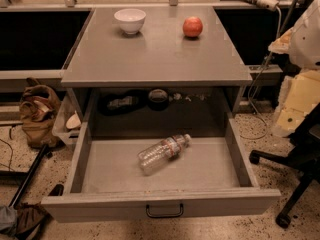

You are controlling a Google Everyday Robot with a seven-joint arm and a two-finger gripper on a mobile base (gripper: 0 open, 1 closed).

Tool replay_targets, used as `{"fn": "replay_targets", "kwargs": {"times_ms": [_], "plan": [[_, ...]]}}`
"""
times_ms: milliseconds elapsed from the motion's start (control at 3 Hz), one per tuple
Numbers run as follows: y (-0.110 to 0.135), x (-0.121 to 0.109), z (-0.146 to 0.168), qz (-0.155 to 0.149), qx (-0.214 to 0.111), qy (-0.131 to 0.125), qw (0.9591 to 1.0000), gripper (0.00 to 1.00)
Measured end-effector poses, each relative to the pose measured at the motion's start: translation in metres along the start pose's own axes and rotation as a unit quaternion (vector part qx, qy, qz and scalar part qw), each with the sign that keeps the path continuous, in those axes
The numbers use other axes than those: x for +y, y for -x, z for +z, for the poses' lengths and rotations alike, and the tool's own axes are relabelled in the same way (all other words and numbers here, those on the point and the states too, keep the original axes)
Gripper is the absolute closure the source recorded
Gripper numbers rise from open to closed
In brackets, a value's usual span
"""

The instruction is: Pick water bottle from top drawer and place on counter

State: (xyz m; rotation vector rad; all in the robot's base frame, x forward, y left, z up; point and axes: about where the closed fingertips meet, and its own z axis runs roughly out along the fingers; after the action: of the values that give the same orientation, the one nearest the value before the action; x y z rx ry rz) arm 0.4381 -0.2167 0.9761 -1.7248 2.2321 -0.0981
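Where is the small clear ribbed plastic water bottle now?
The water bottle lies on its side, centre of the open grey top drawer, white cap pointing back-right; the gripper is at the right edge of the camera view.

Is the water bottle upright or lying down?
Lying down: the water bottle rests lengthwise in the open top drawer, cap pointing right. The gripper is in view at the right edge.

- The table (155, 54) fills the upper middle of the frame, with a bowl (130, 20) on its back left and an apple (192, 27) on its back right.
- The top drawer (100, 204) stands pulled out below the table's front edge.
- The water bottle (164, 153) lies on its side mid-drawer, cap pointing upper right.
- The hand (295, 101) is at the right edge, right of the table.
- A bag (37, 114) sits on the floor at left.
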Motion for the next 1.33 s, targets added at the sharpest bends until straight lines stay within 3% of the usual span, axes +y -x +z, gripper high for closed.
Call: {"fn": "replay_targets", "kwargs": {"times_ms": [333,667,1000,1333], "plan": [[0.0,0.0,0.0,0.0,0.0,0.0,1.0,0.0],[0.01,0.001,0.02,-0.003,-0.019,-0.003,0.9998,0.0],[0.032,0.006,0.066,0.003,-0.049,-0.001,0.9988,0.0],[0.075,0.011,0.151,0.014,-0.075,-0.003,0.997,0.0]]}}
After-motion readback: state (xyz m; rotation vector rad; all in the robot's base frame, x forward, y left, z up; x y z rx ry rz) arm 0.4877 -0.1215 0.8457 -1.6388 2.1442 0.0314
